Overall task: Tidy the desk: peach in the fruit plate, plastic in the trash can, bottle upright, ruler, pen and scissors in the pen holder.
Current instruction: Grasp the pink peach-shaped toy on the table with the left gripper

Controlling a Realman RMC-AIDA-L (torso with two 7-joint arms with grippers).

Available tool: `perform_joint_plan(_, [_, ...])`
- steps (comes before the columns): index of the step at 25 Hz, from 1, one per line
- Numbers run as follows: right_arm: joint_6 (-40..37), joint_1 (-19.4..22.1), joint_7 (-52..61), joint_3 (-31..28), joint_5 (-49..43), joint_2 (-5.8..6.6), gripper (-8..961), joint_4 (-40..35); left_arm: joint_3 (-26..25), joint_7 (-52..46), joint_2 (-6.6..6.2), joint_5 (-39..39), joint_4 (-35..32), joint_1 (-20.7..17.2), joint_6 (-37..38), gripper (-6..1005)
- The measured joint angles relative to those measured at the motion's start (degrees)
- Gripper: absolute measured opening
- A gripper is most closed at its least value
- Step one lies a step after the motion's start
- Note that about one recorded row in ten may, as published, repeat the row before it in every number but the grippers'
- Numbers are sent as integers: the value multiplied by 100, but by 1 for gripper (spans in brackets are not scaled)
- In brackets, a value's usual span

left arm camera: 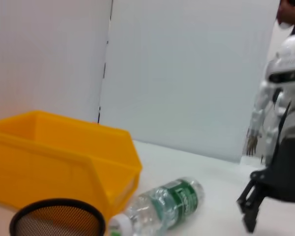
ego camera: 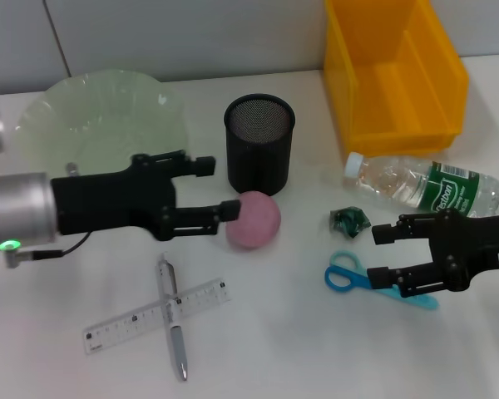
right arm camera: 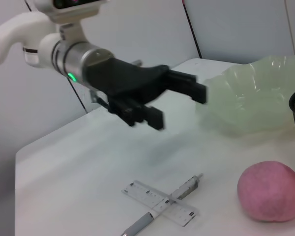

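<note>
- Left pincer (ego camera: 216,187) hangs wide apart just beside the peach (ego camera: 254,219), above the worktop (ego camera: 299,349).
- Right pincer (ego camera: 380,253) gapes over the scissors (ego camera: 349,277).
- Bottle (ego camera: 424,184) lies flat near the bin (ego camera: 395,71).

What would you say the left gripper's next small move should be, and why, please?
Probably lower the left gripper around the peach. Its fingers are open and, in the right wrist view, sit above the desk, not touching the fruit. The peach lies beside the pen holder, with the fruit plate empty. The right gripper is open above the scissors.
</note>
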State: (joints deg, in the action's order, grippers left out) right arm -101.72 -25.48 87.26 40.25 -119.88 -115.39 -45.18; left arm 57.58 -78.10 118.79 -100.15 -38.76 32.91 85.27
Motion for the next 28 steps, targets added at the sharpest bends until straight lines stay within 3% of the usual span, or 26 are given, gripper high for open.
perform_joint_plan(3, [0, -1, 5, 1, 0, 0, 785, 0, 259, 0, 1, 26, 36, 94, -314, 780])
perform_joint_plan(10, [0, 3, 15, 1, 0, 0, 781, 0, 1737, -272, 21, 129, -66, 329, -1816, 777])
perform_joint_plan(18, [-13, 36, 25, -31, 0, 0, 776, -3, 2977, -536, 31, 160, -277, 388, -3033, 774])
perform_joint_plan(23, [-21, 41, 28, -35, 0, 6, 772, -9, 3548, -649, 30, 144, -355, 392, -3542, 772])
perform_joint_plan(28, [-24, 43, 29, -34, 0, 14, 769, -9, 3746, -662, 30, 129, -356, 400, -3761, 770])
